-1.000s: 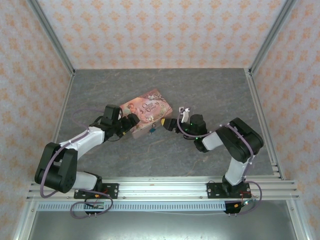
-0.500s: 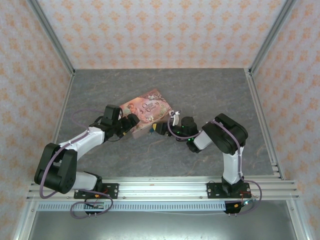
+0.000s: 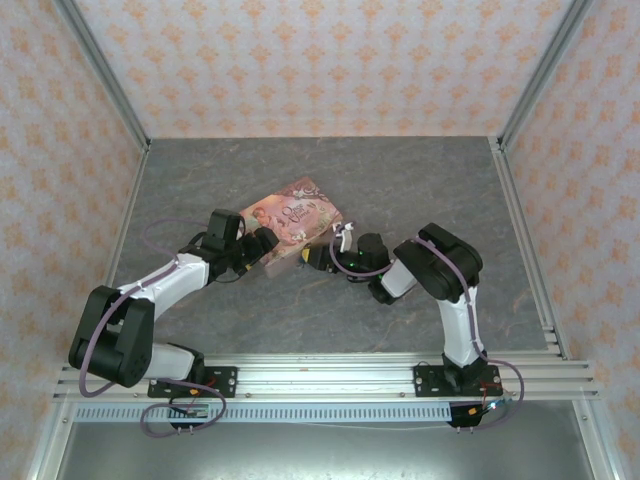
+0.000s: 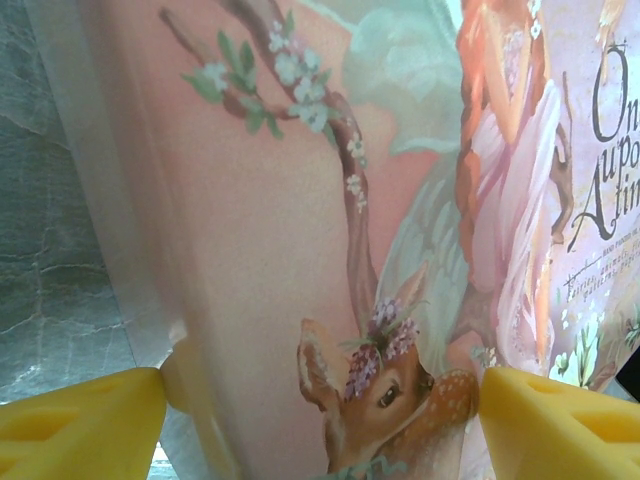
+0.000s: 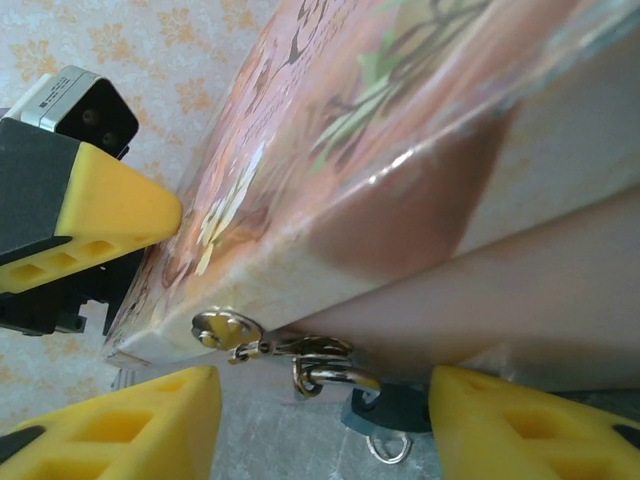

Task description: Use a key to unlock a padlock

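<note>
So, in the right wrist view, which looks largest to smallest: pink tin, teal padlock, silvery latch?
1. pink tin, by far largest.
2. padlock and silvery latch: similar; the padlock is partly hidden, so unranked.

Left arm (image 3: 170,278) and right arm (image 3: 440,265) low, wrists turned inward; right jaws wide apart.

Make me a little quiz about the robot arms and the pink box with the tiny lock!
1. True or false: the right gripper is open.
2. What colour is the padlock? A red, B teal, C black.
3. Fill the gap: the left gripper straddles the pink ____.
Key: 1 true; 2 B; 3 tin.
</note>
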